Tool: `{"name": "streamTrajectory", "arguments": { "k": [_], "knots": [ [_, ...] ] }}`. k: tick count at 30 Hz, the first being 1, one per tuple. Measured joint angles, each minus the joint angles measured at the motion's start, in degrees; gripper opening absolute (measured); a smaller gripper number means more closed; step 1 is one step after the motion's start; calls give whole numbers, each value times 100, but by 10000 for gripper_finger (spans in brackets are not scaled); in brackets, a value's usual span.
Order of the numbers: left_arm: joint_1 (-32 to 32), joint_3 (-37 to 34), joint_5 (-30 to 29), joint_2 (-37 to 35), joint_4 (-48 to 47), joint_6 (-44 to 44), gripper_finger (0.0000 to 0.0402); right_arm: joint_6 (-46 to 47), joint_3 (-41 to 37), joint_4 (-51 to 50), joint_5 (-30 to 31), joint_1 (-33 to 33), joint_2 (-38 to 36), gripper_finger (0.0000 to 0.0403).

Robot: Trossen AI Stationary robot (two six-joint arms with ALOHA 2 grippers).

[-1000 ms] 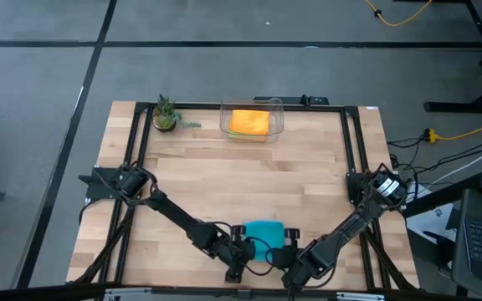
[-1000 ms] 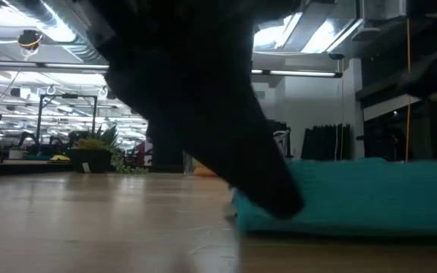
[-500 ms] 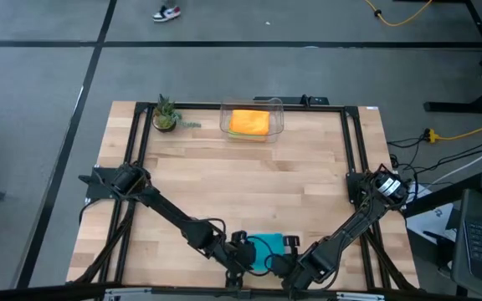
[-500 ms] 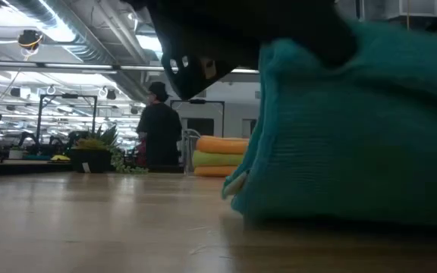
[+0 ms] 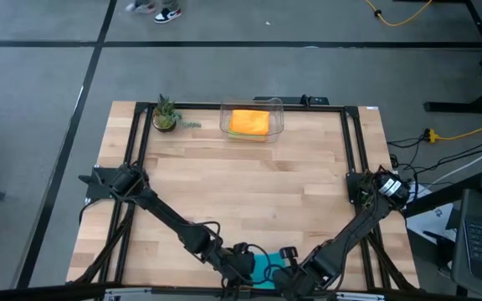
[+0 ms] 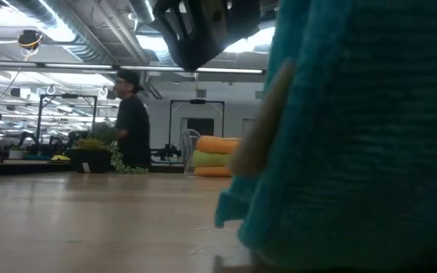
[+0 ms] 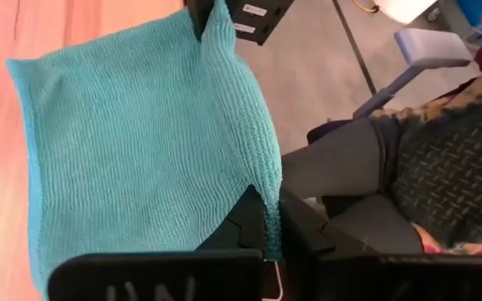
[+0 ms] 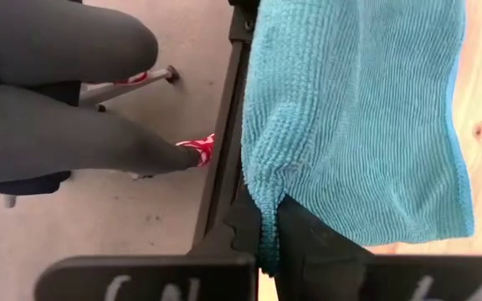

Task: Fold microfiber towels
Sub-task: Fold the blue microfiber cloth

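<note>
Both grippers are clamped on the teal towel (image 7: 141, 142) at the desk's (image 5: 249, 184) near edge: the left gripper (image 7: 264, 242) and the right gripper (image 8: 268, 242) are each pinching a corner. The cloth is being held up, overhanging that edge. Wide bare wood is lying open toward the clear bin (image 5: 252, 121) with orange towels (image 5: 248, 122).

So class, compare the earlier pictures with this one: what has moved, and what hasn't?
Both pincers, left and right, each shut on an edge of the teal towel, have drawn it back toward the table's near edge. A person has walked across the background. The bin of folded towels and the plant stayed put.
</note>
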Motion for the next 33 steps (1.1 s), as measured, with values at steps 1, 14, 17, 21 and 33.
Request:
{"name": "streamTrajectory", "arguments": {
  "k": [1,14,17,21,33],
  "knots": [
    [-15,0,7,-2,18,-4,3,-3,0,16,-87,-12,0,11],
    [-5,5,66,-4,72,-251,3,-27,2,82,-212,-139,-34,12],
    [24,5,66,-4,65,-265,6,-11,2,-15,-193,-186,-48,12],
    [59,5,213,-4,280,-416,2,-272,2,211,-886,-235,-48,12],
    [-3,8,474,22,315,-505,3,-680,-17,537,-1211,-336,-55,12]
  ]
}}
